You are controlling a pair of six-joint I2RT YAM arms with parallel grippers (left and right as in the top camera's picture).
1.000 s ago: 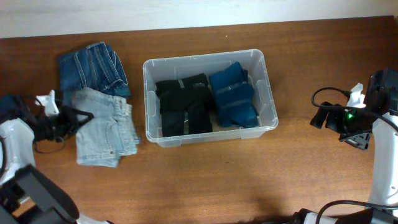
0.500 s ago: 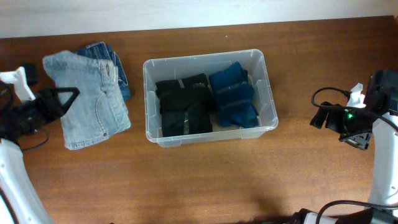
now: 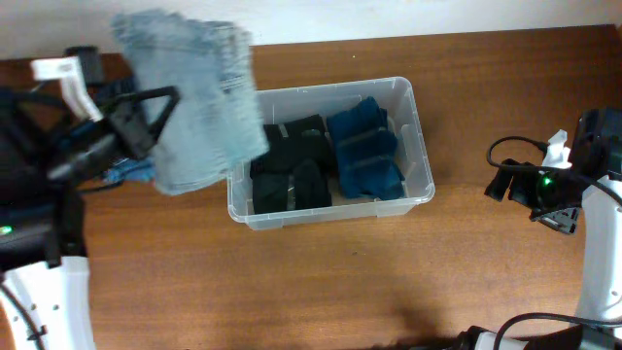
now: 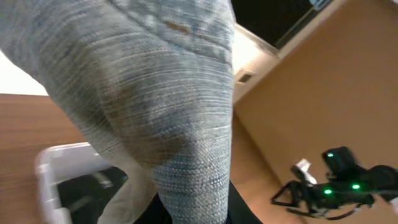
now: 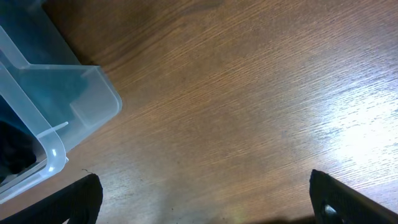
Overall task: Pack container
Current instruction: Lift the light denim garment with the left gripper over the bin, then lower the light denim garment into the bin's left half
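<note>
The clear plastic container [image 3: 420,146] stands mid-table and holds folded black clothes [image 3: 289,165] and folded dark blue clothes [image 3: 365,151]. My left gripper [image 3: 160,105] is shut on light blue denim shorts [image 3: 194,97] and holds them high in the air over the container's left edge. In the left wrist view the shorts [image 4: 155,106] fill the upper left and middle of the frame and partly hide the fingers; the container [image 4: 53,163] shows below. My right gripper [image 3: 501,185] is open and empty, low over the table right of the container [image 5: 50,112].
Dark blue jeans [image 3: 131,173] lie partly hidden under the left arm at the far left. A cable loops by the right arm [image 3: 510,146]. A white wall strip runs along the table's far edge [image 3: 389,17].
My left gripper has lifted the light denim shorts off the table and swung them up and to the right, to the container's left edge. The right arm has not moved.
</note>
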